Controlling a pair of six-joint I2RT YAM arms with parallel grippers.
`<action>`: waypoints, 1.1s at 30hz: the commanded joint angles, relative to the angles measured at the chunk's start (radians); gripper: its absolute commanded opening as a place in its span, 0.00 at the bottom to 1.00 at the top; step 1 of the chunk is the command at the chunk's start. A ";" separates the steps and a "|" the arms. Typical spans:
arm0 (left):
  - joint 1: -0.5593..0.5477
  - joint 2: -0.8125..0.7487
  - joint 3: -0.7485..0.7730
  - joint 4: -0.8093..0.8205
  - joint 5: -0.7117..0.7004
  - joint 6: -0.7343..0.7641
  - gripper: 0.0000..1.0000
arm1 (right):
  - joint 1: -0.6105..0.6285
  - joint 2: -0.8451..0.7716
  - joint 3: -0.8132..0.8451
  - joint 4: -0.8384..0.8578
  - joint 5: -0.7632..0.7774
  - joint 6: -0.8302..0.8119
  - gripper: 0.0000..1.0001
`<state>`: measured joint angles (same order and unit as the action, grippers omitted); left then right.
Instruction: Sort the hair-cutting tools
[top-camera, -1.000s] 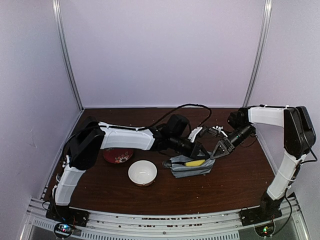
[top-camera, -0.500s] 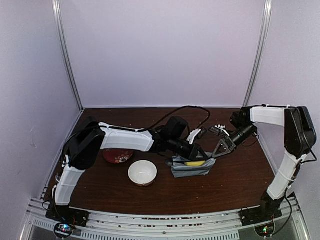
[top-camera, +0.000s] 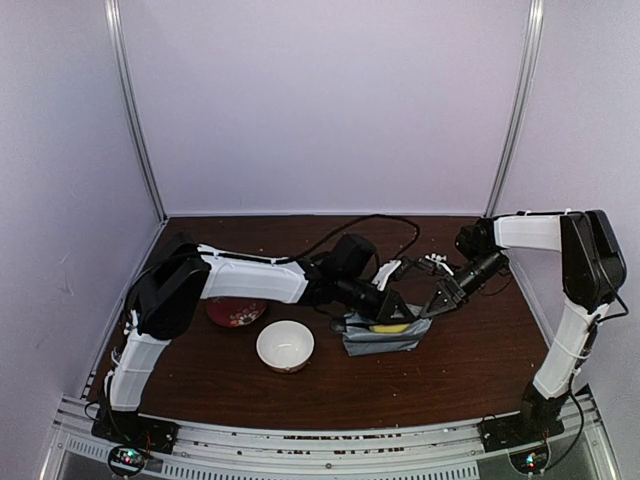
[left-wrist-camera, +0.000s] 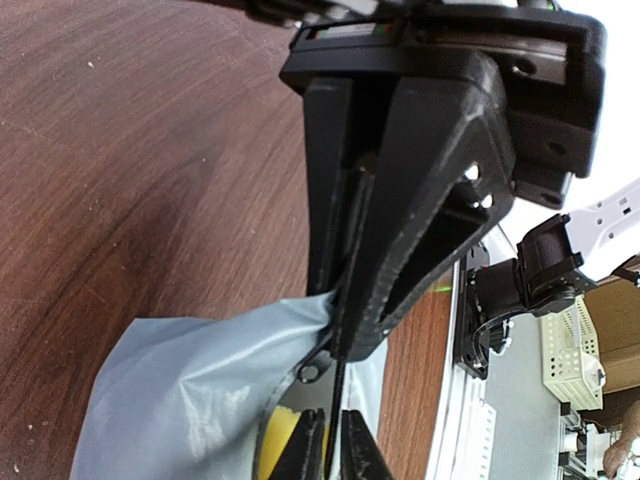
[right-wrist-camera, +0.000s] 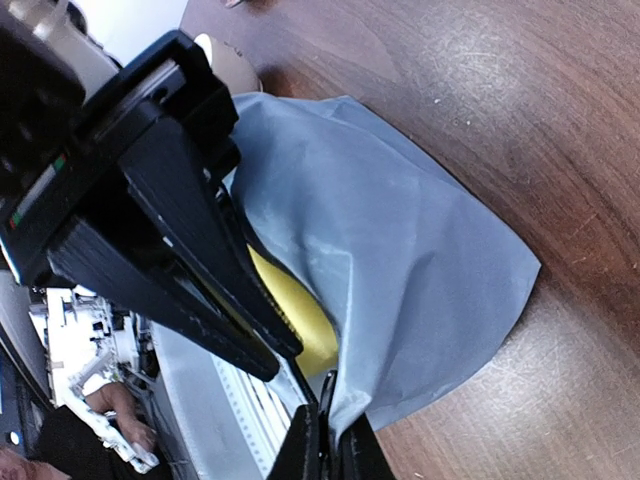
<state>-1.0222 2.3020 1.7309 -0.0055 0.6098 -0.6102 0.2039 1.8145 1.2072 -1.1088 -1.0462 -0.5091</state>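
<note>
A grey pouch (top-camera: 385, 340) lies on the brown table with its mouth held between both grippers. My left gripper (top-camera: 396, 306) (left-wrist-camera: 345, 335) is shut on the pouch's black zip edge. My right gripper (top-camera: 433, 304) (right-wrist-camera: 272, 362) is shut on the same rim from the other side. The pouch (left-wrist-camera: 180, 400) (right-wrist-camera: 400, 230) gapes a little, and a yellow thing (right-wrist-camera: 295, 315) (left-wrist-camera: 280, 440) shows inside. The hair-cutting tools are out of view or hidden.
A white bowl (top-camera: 285, 346) stands near the front, left of the pouch. A red patterned plate (top-camera: 235, 312) lies partly under the left arm. A black cable (top-camera: 370, 216) loops across the back of the table. Pale lilac walls close three sides.
My right gripper came down slightly and shut on the pouch's rim. The left gripper kept its hold and barely moved.
</note>
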 joint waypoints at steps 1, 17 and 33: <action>-0.003 -0.026 0.024 -0.016 -0.002 0.027 0.08 | 0.007 -0.013 0.009 0.015 -0.010 0.010 0.00; -0.008 0.030 0.101 -0.015 0.022 0.015 0.30 | 0.009 -0.010 0.038 -0.117 -0.109 -0.140 0.00; -0.035 0.033 0.108 -0.125 -0.104 0.168 0.24 | 0.008 -0.002 0.048 -0.144 -0.126 -0.161 0.03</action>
<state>-1.0477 2.3268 1.8286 -0.0841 0.5751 -0.5144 0.2070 1.8149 1.2224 -1.2163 -1.1095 -0.6415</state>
